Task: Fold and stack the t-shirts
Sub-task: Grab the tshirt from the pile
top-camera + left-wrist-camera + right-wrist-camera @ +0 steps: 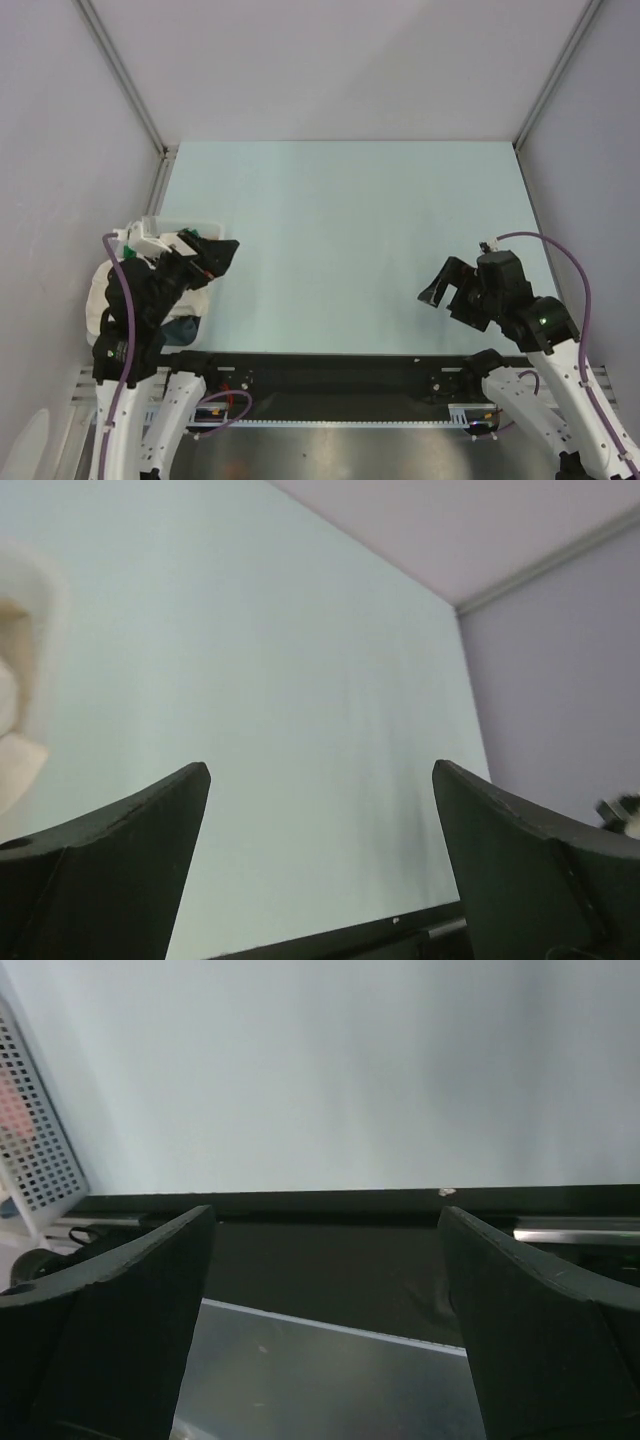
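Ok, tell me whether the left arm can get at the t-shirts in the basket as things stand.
Probably yes. The left end effector hangs open and empty right beside the basket at the left edge of the table, and nothing lies over the t-shirts but the arm itself.

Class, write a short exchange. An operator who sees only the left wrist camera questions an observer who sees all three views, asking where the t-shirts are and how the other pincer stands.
Operator: I see mostly bare table beyond my open left pincer. Where are the t-shirts?
Observer: The t-shirts are heaped in the white lattice basket at the table's left edge, under the left arm.
Operator: And the right pincer?
Observer: The right pincer is open with nothing between its fingers, over the right front part of the table, far from the basket.
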Tool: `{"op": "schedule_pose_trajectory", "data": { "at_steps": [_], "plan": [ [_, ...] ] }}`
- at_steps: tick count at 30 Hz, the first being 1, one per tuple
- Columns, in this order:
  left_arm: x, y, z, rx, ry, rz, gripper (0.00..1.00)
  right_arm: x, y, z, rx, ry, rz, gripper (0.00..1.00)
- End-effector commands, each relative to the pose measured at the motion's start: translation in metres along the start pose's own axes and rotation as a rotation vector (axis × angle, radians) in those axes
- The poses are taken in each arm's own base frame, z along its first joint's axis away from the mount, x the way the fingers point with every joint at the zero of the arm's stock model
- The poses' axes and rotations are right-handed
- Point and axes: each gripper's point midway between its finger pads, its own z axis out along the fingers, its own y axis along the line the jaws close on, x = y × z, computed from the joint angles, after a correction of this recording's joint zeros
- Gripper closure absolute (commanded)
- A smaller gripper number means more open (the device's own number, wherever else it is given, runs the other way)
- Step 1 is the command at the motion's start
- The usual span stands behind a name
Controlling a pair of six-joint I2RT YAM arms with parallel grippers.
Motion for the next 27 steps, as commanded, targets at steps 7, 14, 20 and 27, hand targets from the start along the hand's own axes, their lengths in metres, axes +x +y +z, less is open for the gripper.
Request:
{"op": "schedule_pose_trajectory", "data": {
  "at_steps": [7,14,20,27],
  "plan": [
    [-0.044,0.077,-0.008,-0.629,0.008,0.017,0.01,-0.012,0.039,-0.040,-0.136,0.032,-0.253,0.00],
    [-0.062,0.157,-0.034,-1.120,-0.005,-0.045,0.01,-0.008,0.051,-0.033,-0.162,0.140,-0.311,0.00],
    [-0.035,0.191,-0.053,-1.321,0.090,-0.162,0.10,-0.013,0.050,-0.031,-0.149,0.131,-0.346,0.00],
    [-0.021,0.221,-0.038,-1.327,0.133,-0.188,0.41,-0.018,0.060,-0.029,-0.180,0.120,-0.359,0.00]
  ]
}}
